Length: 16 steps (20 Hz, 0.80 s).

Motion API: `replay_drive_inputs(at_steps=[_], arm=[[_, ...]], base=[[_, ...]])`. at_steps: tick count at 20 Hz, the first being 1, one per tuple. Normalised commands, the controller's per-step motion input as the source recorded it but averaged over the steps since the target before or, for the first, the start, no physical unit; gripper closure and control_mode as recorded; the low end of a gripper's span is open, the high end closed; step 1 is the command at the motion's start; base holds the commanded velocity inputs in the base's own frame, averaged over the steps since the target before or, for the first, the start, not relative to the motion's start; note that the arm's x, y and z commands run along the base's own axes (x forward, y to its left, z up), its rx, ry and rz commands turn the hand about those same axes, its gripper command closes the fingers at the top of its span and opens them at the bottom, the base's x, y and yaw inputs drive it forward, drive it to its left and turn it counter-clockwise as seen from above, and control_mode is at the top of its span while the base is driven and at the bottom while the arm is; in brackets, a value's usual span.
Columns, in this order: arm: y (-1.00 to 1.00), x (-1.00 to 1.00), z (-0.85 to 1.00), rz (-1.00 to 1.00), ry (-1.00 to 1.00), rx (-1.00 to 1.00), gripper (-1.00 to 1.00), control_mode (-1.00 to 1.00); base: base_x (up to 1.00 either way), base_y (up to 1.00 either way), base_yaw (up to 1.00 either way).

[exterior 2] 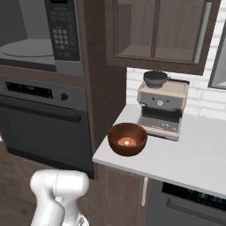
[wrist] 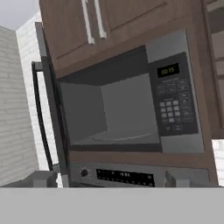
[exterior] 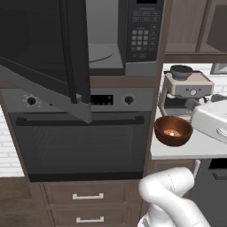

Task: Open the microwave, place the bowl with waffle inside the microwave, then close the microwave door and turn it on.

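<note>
One bowl with the waffle in it sat at the bench's front left corner, just before the coffee machine. The microwave stood up and to the left, its door swung wide. The gripper's fingers barely showed, spread apart and holding nothing. Risk: the bowl lay near the edge, so a clumsy grasp could push it off. The hand view showed the door's handle; both base views showed the bowl.
</note>
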Motion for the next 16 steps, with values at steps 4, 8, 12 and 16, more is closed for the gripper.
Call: replay_drive_inputs(at_steps=[4, 8, 12, 16], arm=[[-0.69, 0.00, 0.27, 0.17, 0.36, 0.44, -1.00, -1.00], [-0.08, 0.40, 0.02, 0.18, 0.61, 0.30, -1.00, -1.00], [0.17, 0.62, -0.28, 0.16, 0.51, 0.21, -1.00, -1.00], [0.57, 0.40, -0.60, 0.00, 0.23, 0.16, -1.00, -1.00]], base=[[0.00, 0.00, 0.00], [0.00, 0.00, 0.00], [0.00, 0.00, 0.00], [0.00, 0.00, 0.00]])
